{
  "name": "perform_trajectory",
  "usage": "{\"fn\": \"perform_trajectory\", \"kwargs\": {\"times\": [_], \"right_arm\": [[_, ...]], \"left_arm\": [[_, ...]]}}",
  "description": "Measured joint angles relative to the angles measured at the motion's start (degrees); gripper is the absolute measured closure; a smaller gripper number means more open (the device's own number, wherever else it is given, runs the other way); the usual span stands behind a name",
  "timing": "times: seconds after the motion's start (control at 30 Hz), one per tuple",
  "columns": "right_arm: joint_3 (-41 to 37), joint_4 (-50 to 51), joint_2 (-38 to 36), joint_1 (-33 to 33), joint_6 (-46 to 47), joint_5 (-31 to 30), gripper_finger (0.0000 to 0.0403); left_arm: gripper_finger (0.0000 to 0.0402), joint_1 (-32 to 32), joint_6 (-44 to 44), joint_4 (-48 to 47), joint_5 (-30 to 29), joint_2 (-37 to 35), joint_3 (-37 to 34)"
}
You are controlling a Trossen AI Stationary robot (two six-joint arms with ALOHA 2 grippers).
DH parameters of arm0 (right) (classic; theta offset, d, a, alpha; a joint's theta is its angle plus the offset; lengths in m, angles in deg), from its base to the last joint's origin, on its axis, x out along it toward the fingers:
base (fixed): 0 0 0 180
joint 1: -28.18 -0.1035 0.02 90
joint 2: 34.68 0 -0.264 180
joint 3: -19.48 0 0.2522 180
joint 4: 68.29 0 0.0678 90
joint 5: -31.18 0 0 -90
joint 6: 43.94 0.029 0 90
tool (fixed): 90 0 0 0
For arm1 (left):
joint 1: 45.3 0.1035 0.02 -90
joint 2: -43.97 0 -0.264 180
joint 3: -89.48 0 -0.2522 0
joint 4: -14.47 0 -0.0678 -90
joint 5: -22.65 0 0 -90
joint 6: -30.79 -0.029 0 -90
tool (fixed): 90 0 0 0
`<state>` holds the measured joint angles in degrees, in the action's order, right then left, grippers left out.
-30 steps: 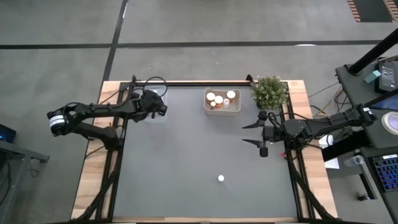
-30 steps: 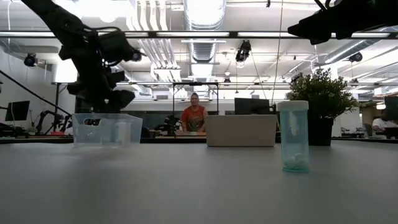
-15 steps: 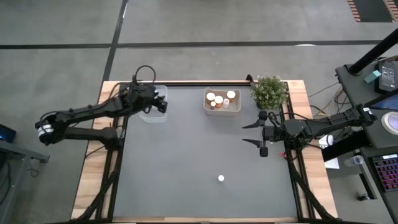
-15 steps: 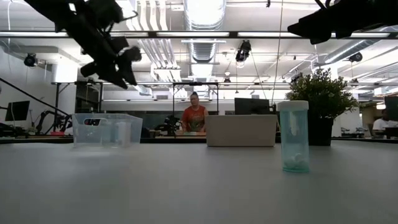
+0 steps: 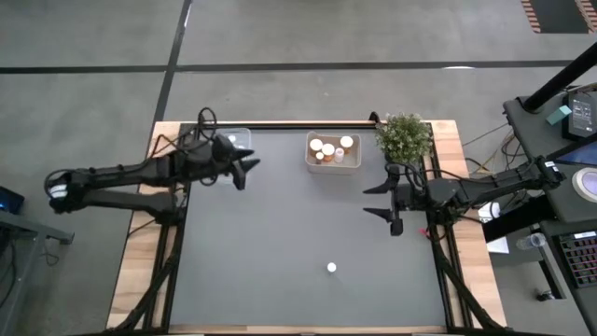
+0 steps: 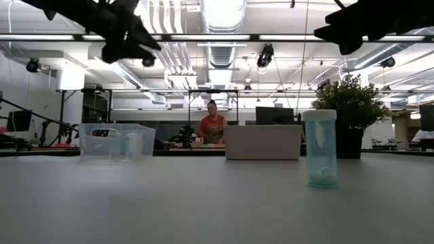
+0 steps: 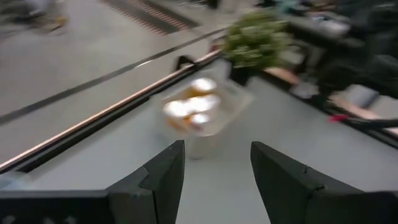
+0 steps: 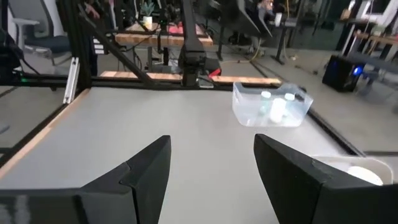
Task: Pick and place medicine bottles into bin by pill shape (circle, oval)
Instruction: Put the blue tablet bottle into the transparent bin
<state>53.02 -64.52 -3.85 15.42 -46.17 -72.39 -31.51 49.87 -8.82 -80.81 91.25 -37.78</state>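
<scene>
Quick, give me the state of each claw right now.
Left claw: open, holding nothing, up above the table beside the clear bin.
Right claw: open, holding nothing, waiting at the table's right edge.

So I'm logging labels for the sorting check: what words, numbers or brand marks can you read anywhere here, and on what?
None can be read.
Lone bottle on the table: no label shows on the side in view.
Bottles in the beige bin: too small to read.
Clear bin: a dark patch on its wall, too blurred to read.
Desk at the right edge: items too small to read.
</scene>
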Motion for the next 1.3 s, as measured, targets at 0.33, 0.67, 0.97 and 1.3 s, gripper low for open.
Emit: {"fn": "perform_trajectory", "kwargs": {"times": [0.33,0.67,0.97,1.3], "right_arm": [[-0.76,-2.76,2.72,-3.12,1.49,0.11,0.0179],[-1.6,-16.08,4.53,-4.87,-10.92,8.16,0.0179],[-4.82,-15.68,-2.89,-4.87,-13.67,10.99,0.0179],[-6.79,-16.09,-7.52,-4.87,-13.32,10.69,0.0179]], "left_arm": [[0.0233,-14.45,-3.33,14.25,0.04,7.14,0.45],[0.0233,-21.62,-6.24,19.99,-0.92,18.0,7.39],[0.0233,-26.61,-6.56,20.58,-1.0,30.81,17.39],[0.0233,-31.86,-15.15,17.09,-1.14,43.85,31.41]]}}
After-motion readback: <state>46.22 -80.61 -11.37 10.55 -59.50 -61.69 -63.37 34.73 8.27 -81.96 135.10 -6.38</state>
